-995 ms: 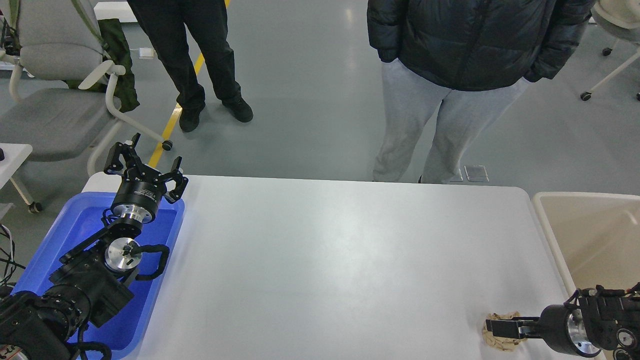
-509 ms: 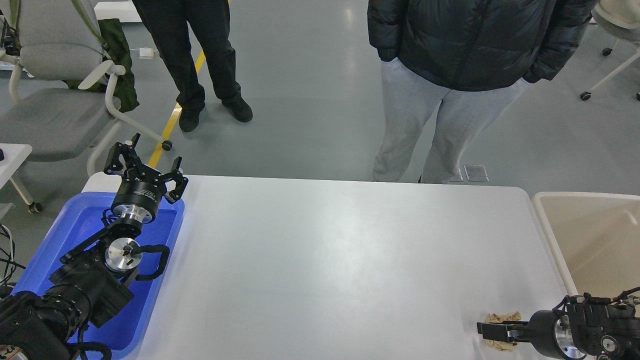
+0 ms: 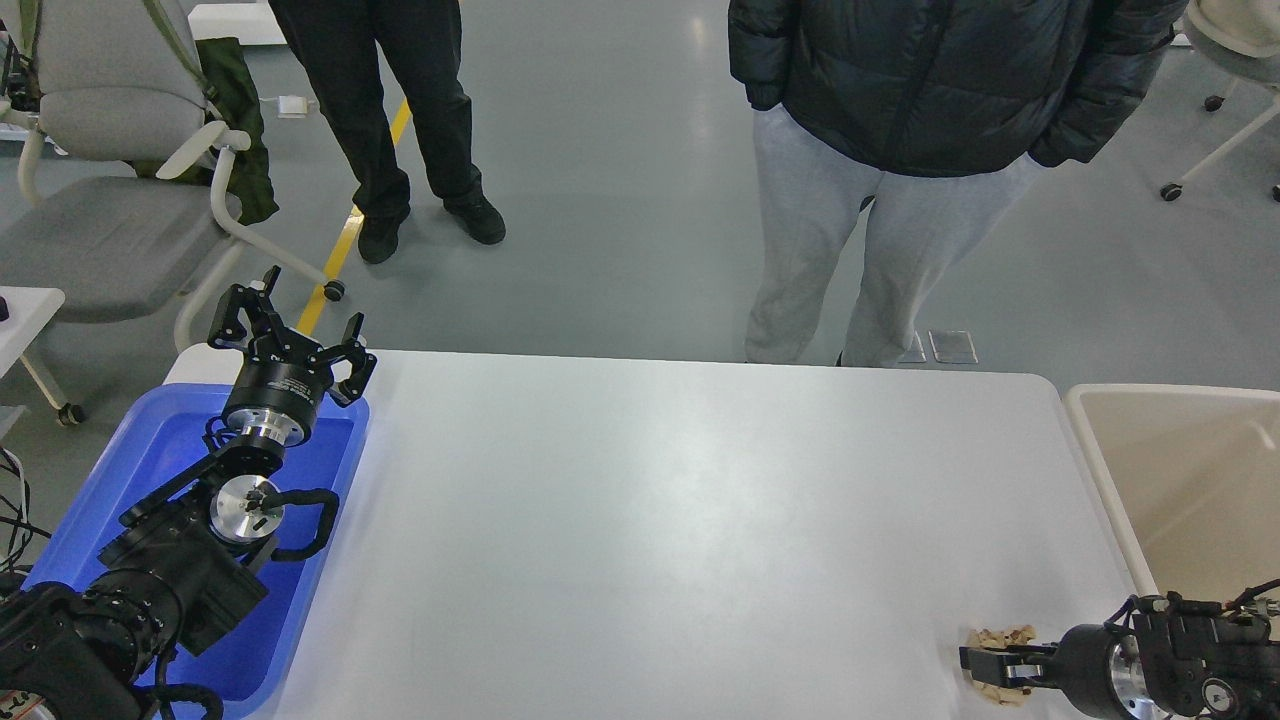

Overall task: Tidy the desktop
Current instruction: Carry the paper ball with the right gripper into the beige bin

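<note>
The white desktop [image 3: 660,520] fills the middle of the head view. A crumpled tan paper wad [image 3: 1000,636] lies on it near the front right corner. My right gripper [image 3: 975,664] comes in low from the right, and its dark fingers lie across the wad, which shows above and below them. I cannot tell whether the fingers are apart or closed on the wad. My left gripper [image 3: 290,335] is open and empty, held up above the far right corner of the blue tray [image 3: 120,480].
The blue tray sits at the desktop's left end under my left arm. A beige tub [image 3: 1180,480] stands off the right end. Two people [image 3: 900,180] stand behind the far edge. A grey chair [image 3: 110,200] is at the back left.
My right gripper has dropped lower and shifted slightly left over the paper wad. The wad has barely moved. The left arm has not moved.
</note>
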Motion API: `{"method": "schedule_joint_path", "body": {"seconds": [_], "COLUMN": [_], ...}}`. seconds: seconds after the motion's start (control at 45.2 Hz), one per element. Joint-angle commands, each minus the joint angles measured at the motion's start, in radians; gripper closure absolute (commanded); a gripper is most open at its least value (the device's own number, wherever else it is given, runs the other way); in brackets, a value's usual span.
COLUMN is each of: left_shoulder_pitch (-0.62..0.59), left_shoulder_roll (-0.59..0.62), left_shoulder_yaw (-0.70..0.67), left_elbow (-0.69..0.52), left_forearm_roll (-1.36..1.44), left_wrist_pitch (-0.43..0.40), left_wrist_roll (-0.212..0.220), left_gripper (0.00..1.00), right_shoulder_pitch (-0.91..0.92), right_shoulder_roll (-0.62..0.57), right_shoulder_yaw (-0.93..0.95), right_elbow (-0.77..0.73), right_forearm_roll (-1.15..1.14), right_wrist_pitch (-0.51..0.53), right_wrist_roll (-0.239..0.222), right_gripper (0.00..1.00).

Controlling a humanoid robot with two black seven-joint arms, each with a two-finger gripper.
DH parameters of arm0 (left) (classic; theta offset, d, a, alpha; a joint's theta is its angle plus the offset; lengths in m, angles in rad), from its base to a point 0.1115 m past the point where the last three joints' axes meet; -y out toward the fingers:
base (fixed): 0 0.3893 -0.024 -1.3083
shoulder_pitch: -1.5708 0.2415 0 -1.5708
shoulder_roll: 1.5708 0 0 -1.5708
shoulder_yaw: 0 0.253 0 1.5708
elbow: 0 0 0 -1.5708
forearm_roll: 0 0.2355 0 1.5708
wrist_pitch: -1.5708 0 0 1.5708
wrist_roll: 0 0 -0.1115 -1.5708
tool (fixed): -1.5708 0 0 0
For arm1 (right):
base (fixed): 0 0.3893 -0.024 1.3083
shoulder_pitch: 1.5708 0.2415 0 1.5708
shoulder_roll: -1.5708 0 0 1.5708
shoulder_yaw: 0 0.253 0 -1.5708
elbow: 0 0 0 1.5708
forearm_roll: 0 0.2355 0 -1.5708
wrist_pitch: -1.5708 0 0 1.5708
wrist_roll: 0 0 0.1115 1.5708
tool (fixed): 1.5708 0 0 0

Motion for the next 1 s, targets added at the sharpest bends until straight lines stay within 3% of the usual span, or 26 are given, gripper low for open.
{"method": "schedule_joint_path", "body": {"seconds": [0.0, 0.265, 0.553, 0.663, 0.973], "left_shoulder_pitch": [0.001, 0.001, 0.001, 0.001, -0.001], "left_shoulder_roll": [0.000, 0.000, 0.000, 0.000, 0.000], "left_shoulder_yaw": [0.001, -0.001, -0.001, -0.001, -0.001], "left_elbow": [0.000, 0.000, 0.000, 0.000, 0.000], "left_forearm_roll": [0.000, 0.000, 0.000, 0.000, 0.000], "left_wrist_pitch": [0.000, -0.001, -0.001, 0.000, -0.001], "left_wrist_roll": [0.000, 0.000, 0.000, 0.000, 0.000], "left_gripper": [0.00, 0.00, 0.00, 0.00, 0.00], "right_shoulder_pitch": [-0.003, -0.002, 0.075, 0.180, 0.495], "right_shoulder_roll": [-0.018, -0.124, -0.365, -0.460, -0.653], "right_shoulder_yaw": [-0.006, -0.001, 0.015, 0.015, 0.015], "right_elbow": [0.008, 0.105, 0.339, 0.385, 0.401], "right_forearm_roll": [-0.016, -0.004, 0.105, 0.156, 0.282], "right_wrist_pitch": [-0.024, -0.022, 0.001, 0.088, 0.401], "right_wrist_roll": [0.005, 0.037, 0.068, 0.102, 0.129], "right_gripper": [1.00, 1.00, 1.00, 1.00, 1.00]}}
